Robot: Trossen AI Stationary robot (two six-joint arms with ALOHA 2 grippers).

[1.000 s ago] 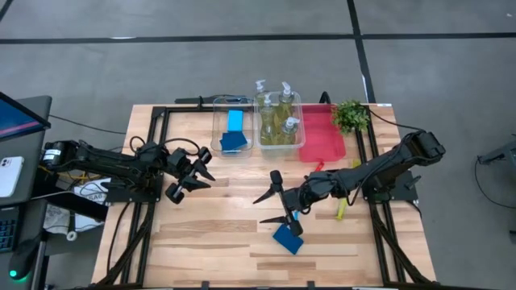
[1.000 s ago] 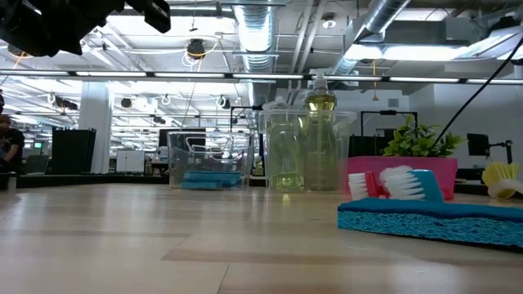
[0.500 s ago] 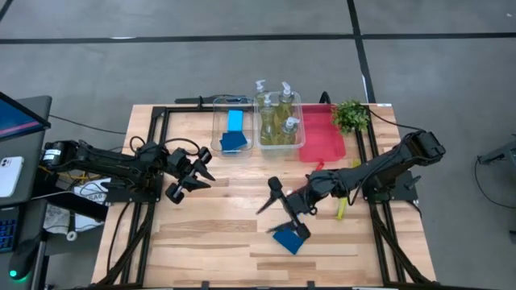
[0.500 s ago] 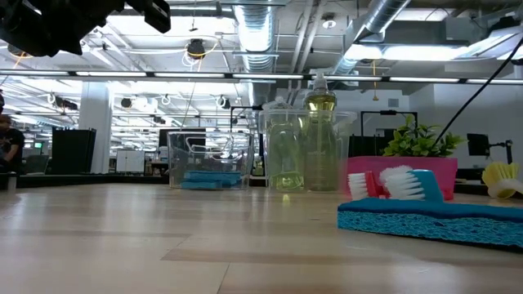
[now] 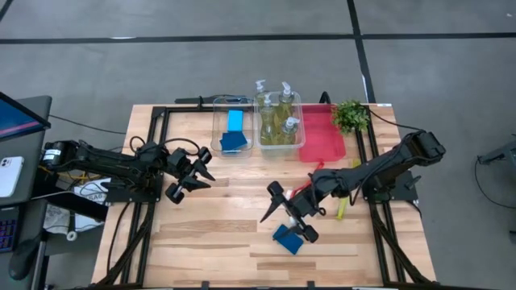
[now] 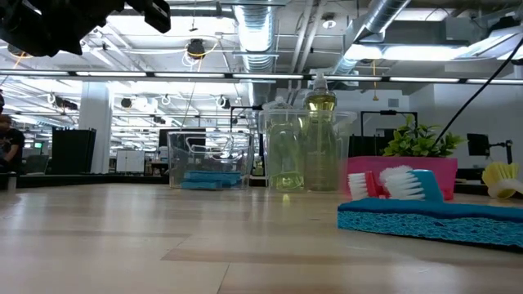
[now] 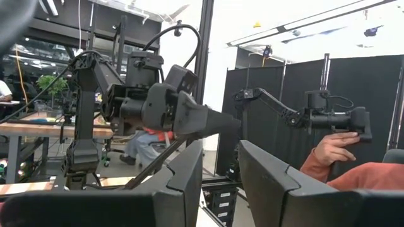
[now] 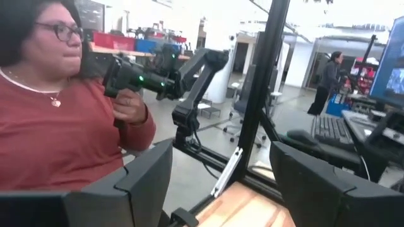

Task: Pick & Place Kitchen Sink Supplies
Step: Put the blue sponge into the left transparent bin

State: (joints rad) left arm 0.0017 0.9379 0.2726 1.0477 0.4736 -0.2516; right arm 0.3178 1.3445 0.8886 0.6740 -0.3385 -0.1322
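Blue sponge (image 5: 288,239) unmoved — right gripper (image 5: 286,217), jaws spread wide, has swung down over it.

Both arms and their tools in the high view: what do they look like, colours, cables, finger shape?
Both arms are dark, jointed links. The left tool has loose black cables looping behind it, and yellow wiring shows near that arm's base. The right tool has two long black fingers tapering to points. No markings are legible.
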